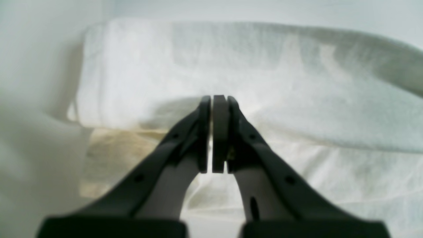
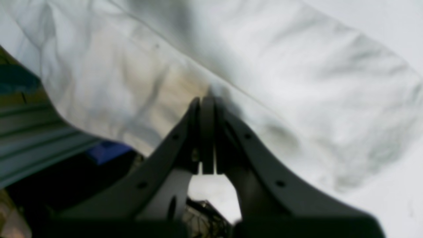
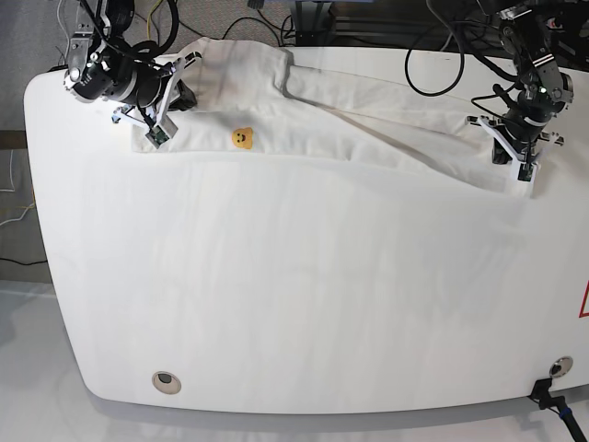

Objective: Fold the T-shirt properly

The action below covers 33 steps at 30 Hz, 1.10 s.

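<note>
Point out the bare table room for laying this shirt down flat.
Free: the wide tabletop from the T-shirt down to the near edge. Crowded: the far strip, with the shirt, the right claw and the left claw.

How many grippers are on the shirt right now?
2. The right gripper is at the T-shirt's far left end in the base view, the left gripper at its right end.

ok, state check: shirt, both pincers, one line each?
Large white cloth T-shirt: spread along the far edge of the table, printed side up, yellow smiley showing, wrinkled, fold not finished.
Left pincer: shut, at the shirt's edge.
Right pincer: shut, at the shirt's opposite end.
</note>
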Motion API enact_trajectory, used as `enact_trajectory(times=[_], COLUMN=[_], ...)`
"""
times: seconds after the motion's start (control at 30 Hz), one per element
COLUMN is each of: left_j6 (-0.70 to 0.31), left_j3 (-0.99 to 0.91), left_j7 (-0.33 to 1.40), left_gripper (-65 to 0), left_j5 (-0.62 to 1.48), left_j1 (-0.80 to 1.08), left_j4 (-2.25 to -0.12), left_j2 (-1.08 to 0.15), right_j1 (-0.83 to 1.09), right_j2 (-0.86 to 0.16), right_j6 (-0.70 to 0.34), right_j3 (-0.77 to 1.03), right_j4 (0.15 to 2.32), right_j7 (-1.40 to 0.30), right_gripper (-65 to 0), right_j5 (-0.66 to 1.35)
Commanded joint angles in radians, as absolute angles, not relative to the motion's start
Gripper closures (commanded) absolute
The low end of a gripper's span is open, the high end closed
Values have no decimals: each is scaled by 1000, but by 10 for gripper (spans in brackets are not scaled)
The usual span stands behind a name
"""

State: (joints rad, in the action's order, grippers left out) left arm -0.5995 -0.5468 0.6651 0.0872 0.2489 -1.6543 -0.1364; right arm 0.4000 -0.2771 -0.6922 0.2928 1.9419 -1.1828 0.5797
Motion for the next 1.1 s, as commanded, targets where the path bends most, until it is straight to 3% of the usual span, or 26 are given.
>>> enact_trajectory(times=[0.0, 0.13, 0.37, 1.07], left_j6=[-598, -598, -598, -593], left_j3=[-550, -550, -553, -552], left_j7=[648, 650, 650, 656], left_gripper=[0, 0, 0, 0], left_j5=[97, 97, 97, 97], left_j1=[242, 245, 243, 139], left_j4=[-1670, -1649, -1563, -1465], left_j2=[-147, -143, -143, -113], right_j1=[400, 392, 346, 84], right_j2=[-277, -255, -263, -318], right_j6=[-698, -698, -698, -698], right_j3=[282, 272, 272, 309], right_j4=[1922, 1813, 1647, 1414], right_j7=[-1139, -1070, -975, -969], right_gripper=[0, 0, 0, 0], right_j5=[515, 390, 366, 363])
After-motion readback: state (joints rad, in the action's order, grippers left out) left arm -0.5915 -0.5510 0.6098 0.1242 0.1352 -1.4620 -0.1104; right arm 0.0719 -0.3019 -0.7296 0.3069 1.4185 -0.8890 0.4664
